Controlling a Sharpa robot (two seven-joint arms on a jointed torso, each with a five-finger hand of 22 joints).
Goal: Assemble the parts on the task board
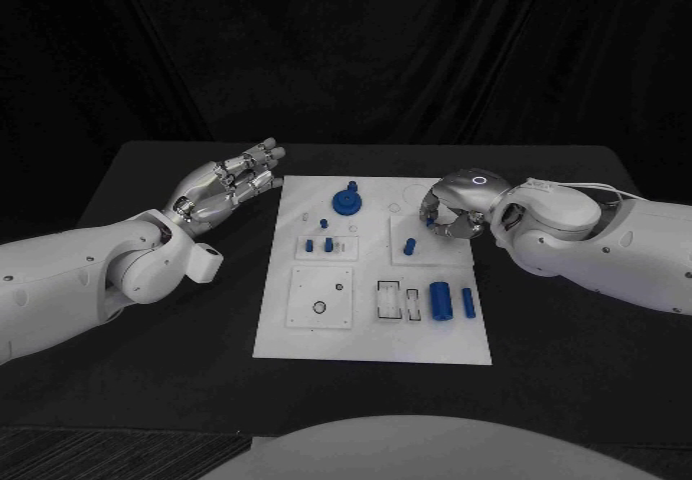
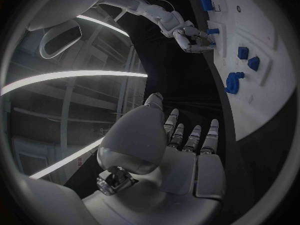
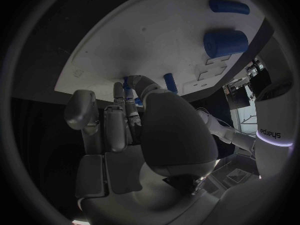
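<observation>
At the far right edge of the flat white task board (image 1: 372, 345), the silver fingers (image 1: 433, 210) of the right hand (image 1: 459, 208) curl inward; whether they hold anything, I cannot tell. Just off the board's far left corner, the left hand (image 1: 228, 185) hangs over the black desk (image 1: 173, 360), fingers straight, spread, holding nothing. Small blue cylinder parts (image 1: 440, 299) lie near the board's right edge, and a round blue knob-like part (image 1: 346, 200) stands near its far edge.

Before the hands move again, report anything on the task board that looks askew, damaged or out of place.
Nothing stands out. The task board lies flat and square on the table, the blue parts sit in order, including the gear and two cylinders, and nothing looks broken or spilled.
</observation>
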